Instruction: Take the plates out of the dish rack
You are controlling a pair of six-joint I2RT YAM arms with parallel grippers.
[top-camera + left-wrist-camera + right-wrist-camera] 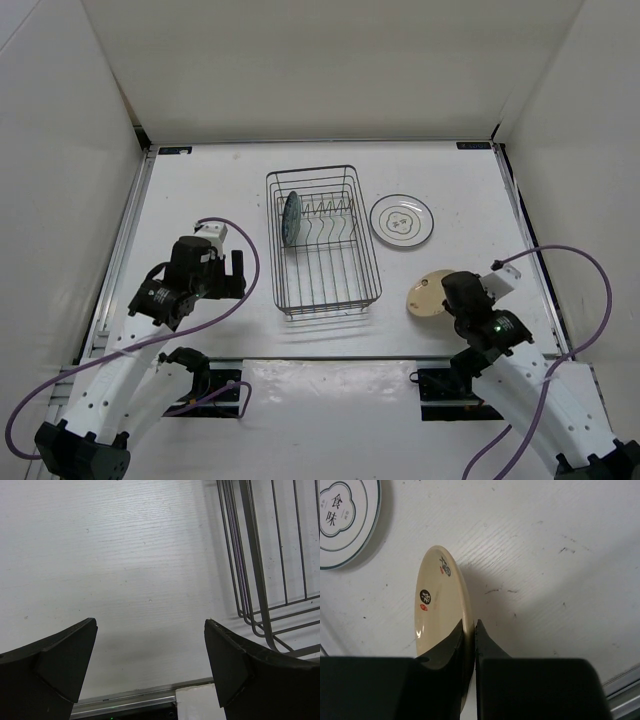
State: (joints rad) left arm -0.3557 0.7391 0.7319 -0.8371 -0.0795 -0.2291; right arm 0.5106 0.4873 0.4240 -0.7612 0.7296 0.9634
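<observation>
The dark wire dish rack (322, 240) stands mid-table; its corner shows in the left wrist view (260, 570). The blue-teal plate (291, 218) stands upright in the rack's far left tines. The white ringed plate (402, 220) lies flat right of the rack, and its edge shows in the right wrist view (342, 520). My right gripper (470, 627) is shut on the rim of the cream plate (440, 605), held on edge just above the table; from above the cream plate (428, 292) sits right of the rack's near end. My left gripper (150, 650) is open and empty, left of the rack.
White walls enclose the table on three sides. A metal rail (135, 697) runs along the table's near edge below my left gripper. Purple cables (245, 280) loop from both arms.
</observation>
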